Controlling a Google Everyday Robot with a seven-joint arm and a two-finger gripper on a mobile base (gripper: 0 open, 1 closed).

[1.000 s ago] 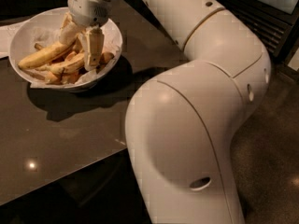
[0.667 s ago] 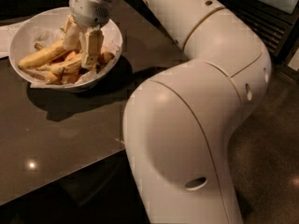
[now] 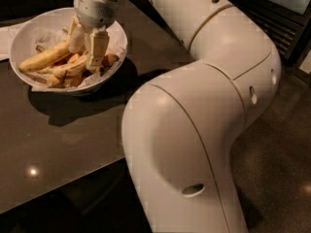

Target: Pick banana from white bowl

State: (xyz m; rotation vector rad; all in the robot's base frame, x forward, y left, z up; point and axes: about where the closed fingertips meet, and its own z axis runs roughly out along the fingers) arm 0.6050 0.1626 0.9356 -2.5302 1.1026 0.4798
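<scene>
Straddling banana [image 3: 68,70] — fingers [image 3: 97,45] in white bowl [image 3: 25,37]

No readable text, label, brand, number or sign anywhere. Arm [image 3: 204,81] shell: plain white, unmarked. White bowl [image 3: 24,30]: no print visible. Table [image 3: 58,135]: dark top, no lettering. Gripper [image 3: 85,56]: lowered into white bowl at top left, among fruit, no marking legible on it.

cream jaws in white bowl [image 3: 23,38] | banana [image 3: 68,70] yellow, brown-speckled | table [image 3: 58,130] dark brown
</scene>
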